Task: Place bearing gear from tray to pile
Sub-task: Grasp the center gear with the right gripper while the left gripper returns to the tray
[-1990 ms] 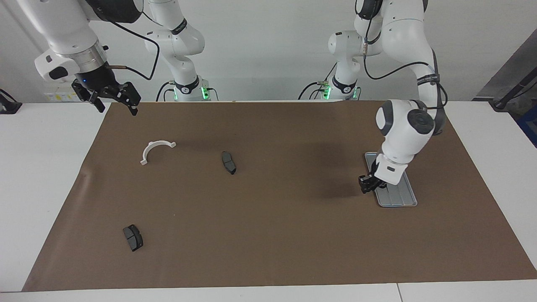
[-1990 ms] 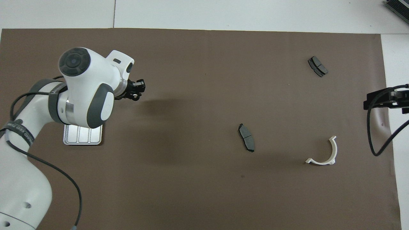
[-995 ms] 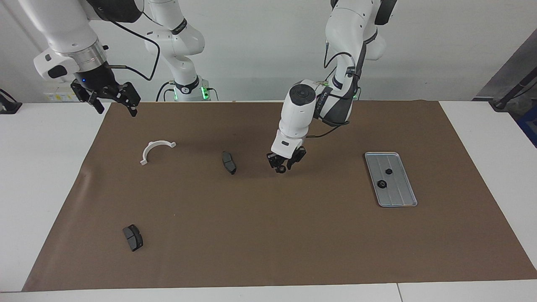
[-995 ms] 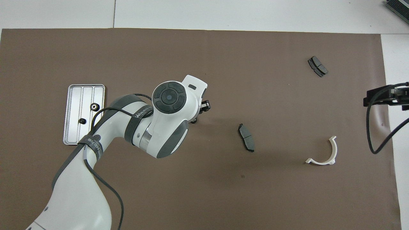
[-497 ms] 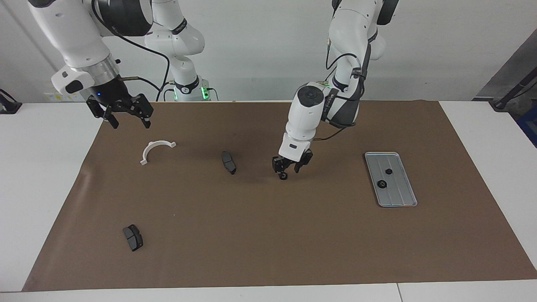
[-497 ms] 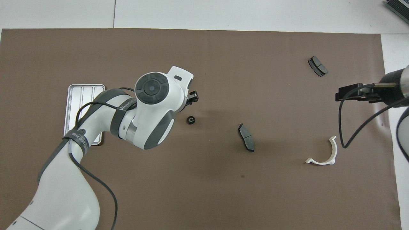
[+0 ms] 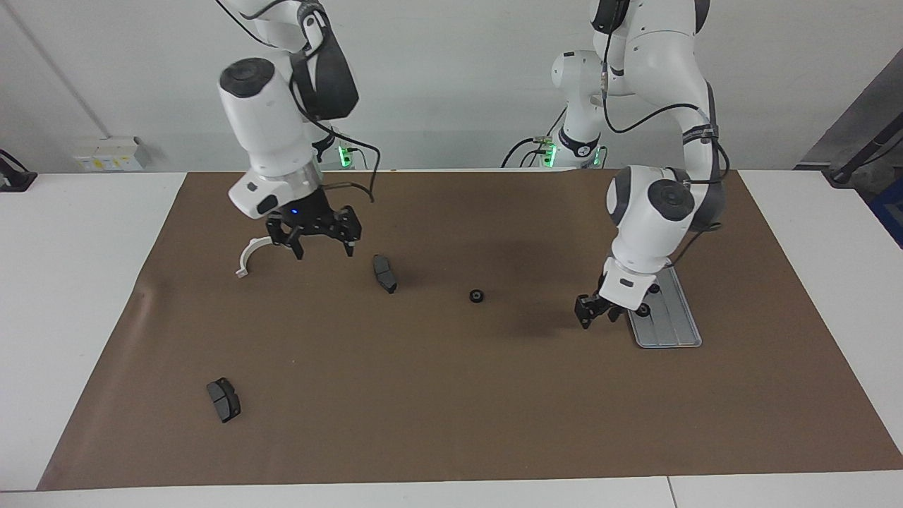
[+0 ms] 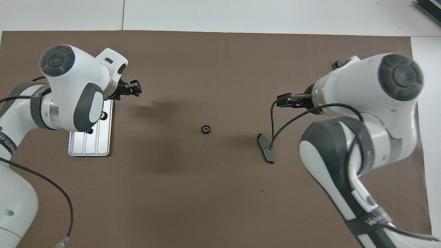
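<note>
Nearest the robots, a white curved bracket (image 7: pixel 247 257) lies on the brown mat (image 7: pixel 451 395) that covers most of the white surface (image 7: pixel 70 282), toward the right arm's end. The right claw (image 7: pixel 323 248) hangs over the mat between this bracket and a dark grey brake pad (image 7: pixel 385 274). Its fingers are spread wide apart, point down and hold nothing. In the overhead view the right arm hides the bracket completely. The brake pad lies flat on the mat a little farther from the robots than the bracket, clear of the claw. The bearing gear (image 7: pixel 477 295), a small black ring, sits alone on the mat near the middle of the surface. It lies beside that brake pad toward the left arm's end, slightly farther out and not touching it, and it is well apart from the tray (image 7: pixel 670 328). No claw touches it. The silver-grey ridged tray lies toward the left arm's end, with two small dark parts (image 8: pixel 102 115) on it, both partly covered by the left arm. The left claw (image 7: pixel 596 314) hangs low over the mat at the tray's edge that faces the gear. Its fingers look apart and grip nothing. Farthest from the robots, a second dark brake pad (image 7: pixel 223 400) lies by itself at the right arm's end, well apart from everything else.
</note>
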You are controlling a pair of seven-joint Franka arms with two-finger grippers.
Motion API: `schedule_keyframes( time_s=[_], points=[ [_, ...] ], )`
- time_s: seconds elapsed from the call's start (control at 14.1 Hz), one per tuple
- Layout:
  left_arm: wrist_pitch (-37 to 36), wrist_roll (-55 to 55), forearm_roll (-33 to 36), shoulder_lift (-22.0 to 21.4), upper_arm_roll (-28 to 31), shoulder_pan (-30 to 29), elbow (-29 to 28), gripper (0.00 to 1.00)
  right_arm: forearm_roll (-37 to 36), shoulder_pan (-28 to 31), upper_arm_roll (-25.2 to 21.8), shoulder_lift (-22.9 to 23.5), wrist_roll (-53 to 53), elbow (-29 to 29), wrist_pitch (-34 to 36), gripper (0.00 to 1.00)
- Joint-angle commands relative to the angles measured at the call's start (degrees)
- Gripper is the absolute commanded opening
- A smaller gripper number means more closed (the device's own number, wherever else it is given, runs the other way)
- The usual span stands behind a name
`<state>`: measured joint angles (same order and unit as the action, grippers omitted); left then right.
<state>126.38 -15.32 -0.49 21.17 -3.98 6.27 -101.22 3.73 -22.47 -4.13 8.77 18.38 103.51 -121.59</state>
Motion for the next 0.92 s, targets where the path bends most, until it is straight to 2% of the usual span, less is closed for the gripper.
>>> schedule_keyframes(
  time_s=[0.0,0.14,0.36,0.5,0.57,0.71,0.85],
  points=[
    [-2.45,8.88,0.75,-1.12,-0.68,-3.98,-1.79,0.66,0.31,-4.94,-0.36,6.77,4.89,-4.44,-4.6,1.0],
    [-2.02,12.58,0.75,-1.83,-0.76,-6.26,-3.8,0.65,0.05,-9.15,-0.36,11.07,10.77,-6.82,-7.85,1.0],
    [-1.23,15.58,0.75,-2.79,-0.68,-8.12,-6.26,0.65,-0.3,-14.6,-0.36,15.73,14.92,-7.44,-10.94,1.0],
    [1.31,15.59,0.75,-3.67,-0.68,-8.21,-9.16,0.65,-3.36,-17.86,-0.44,23.01,19.38,-13.65,-12.26,1.0],
    [3.06,15.33,0.75,-4.28,-0.59,-8.21,-11.0,0.64,-6.08,-17.96,-0.36,24.87,20.8,-15.16,-12.44,1.0],
    [5.97,15.24,0.75,-5.08,-0.59,-8.99,-14.0,0.63,-7.34,-17.96,-0.27,26.21,20.9,-14.57,-14.36,1.0],
    [6.34,15.24,0.66,-5.17,-0.59,-9.17,-14.53,0.62,-7.34,-17.96,-0.27,26.47,20.9,-13.95,-15.08,1.0]
  ],
)
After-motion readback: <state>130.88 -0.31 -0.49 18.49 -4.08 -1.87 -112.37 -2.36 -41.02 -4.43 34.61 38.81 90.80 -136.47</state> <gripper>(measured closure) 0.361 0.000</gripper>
